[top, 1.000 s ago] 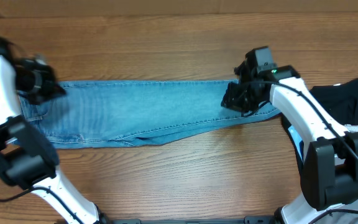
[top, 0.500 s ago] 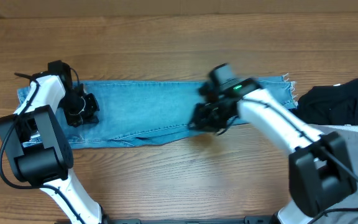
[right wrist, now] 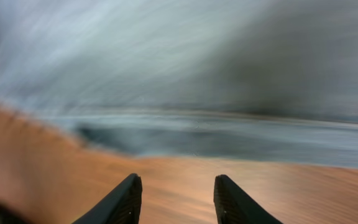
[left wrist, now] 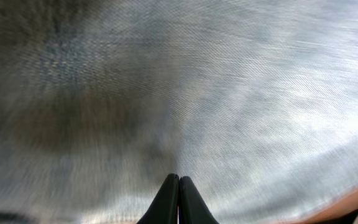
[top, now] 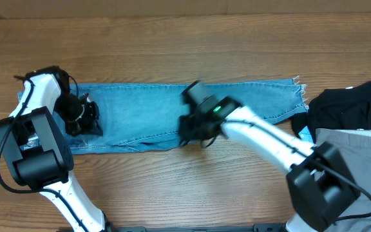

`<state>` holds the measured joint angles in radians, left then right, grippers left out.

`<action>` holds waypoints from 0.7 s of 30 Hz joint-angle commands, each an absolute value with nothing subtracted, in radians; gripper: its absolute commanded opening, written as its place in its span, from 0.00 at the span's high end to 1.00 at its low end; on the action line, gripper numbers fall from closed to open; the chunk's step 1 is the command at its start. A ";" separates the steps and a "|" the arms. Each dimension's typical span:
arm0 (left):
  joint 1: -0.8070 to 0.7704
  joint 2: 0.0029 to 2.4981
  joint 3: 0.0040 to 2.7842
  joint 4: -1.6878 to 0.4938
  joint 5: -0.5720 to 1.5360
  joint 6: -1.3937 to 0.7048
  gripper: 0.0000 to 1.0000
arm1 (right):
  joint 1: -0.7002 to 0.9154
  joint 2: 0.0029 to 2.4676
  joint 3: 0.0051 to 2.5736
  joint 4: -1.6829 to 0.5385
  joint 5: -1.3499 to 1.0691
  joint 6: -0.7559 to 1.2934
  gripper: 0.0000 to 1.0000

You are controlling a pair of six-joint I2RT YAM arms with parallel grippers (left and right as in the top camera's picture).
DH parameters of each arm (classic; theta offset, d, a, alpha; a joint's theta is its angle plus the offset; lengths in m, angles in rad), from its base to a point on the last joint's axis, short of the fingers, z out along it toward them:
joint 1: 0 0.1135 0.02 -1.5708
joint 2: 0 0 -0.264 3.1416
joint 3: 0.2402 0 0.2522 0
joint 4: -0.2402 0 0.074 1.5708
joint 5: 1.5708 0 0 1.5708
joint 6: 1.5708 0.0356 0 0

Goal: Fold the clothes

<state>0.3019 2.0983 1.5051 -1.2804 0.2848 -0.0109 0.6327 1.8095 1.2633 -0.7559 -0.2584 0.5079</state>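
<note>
While the light-blue jeans (top: 147,106) lie stretched flat and lengthwise across the wooden table (top: 172,38), the left gripper (top: 82,117) sits low over the end opposite their frayed hems (top: 298,87). Its fingers (left wrist: 168,198) are pressed together, with no cloth visible between them. Denim fills the left wrist view ahead of the tips and to either side of them, though the weave is blurred.

About midway along the garment, the right gripper (top: 190,132) hangs at the jeans' near long edge. Its two fingers (right wrist: 124,199) are spread, with nothing between them. Bare wood shows under and between the tips, and the edge of the denim runs crosswise just ahead of them, a dark shadow beneath it. This view is also smeared, so finer detail cannot be made out.

The frayed hems lie well apart from the right gripper, out to its right. Near those hems sits a crumpled black garment (top: 346,106), and a grey garment (top: 353,138) touches its near side. Both are clear of either gripper.
</note>
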 commanded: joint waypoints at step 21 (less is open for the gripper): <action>0.286 1.877 1.303 -1.042 0.232 0.002 0.96 | -0.290 1.831 1.308 -0.598 -0.117 0.271 0.40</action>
